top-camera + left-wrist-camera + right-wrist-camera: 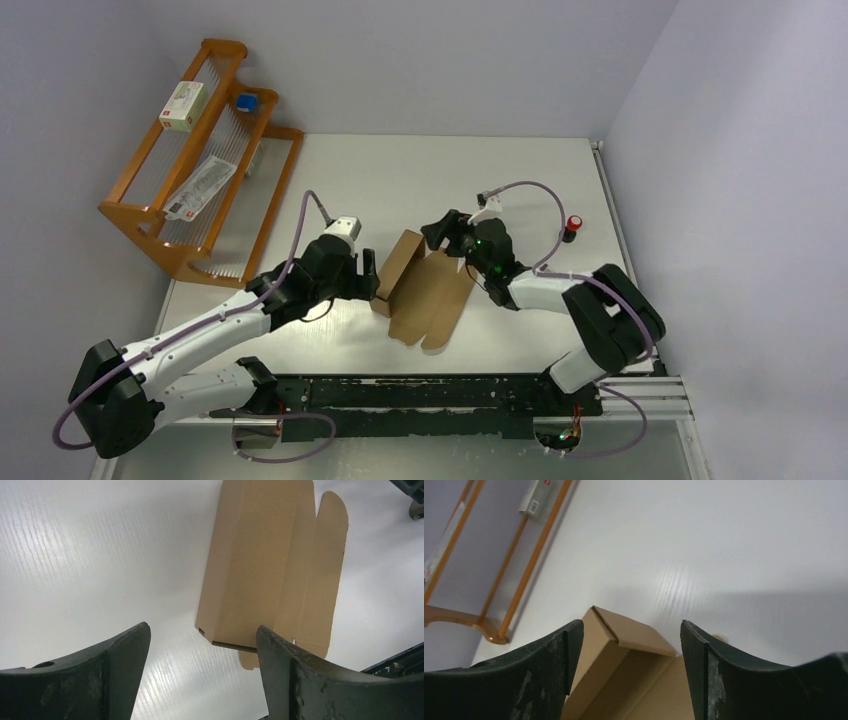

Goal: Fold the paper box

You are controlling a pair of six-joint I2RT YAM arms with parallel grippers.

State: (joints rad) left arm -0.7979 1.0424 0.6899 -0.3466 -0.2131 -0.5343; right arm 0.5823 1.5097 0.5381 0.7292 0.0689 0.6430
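Observation:
The brown cardboard paper box (420, 285) lies mid-table, its left side folded up into walls and its lid panel lying flat to the right. In the left wrist view the box (260, 565) lies ahead of the open fingers, with a rounded tab at its far right. In the right wrist view the box (624, 665) shows an open cavity between the fingers. My left gripper (368, 272) is open and empty, just left of the box. My right gripper (447, 236) is open and empty, just above the box's far right corner.
A wooden rack (200, 165) stands at the back left, holding a small white box with a green and red label (184, 105), a blue item (246, 102) and a packet (200, 188). A red-capped object (574, 227) stands at the right.

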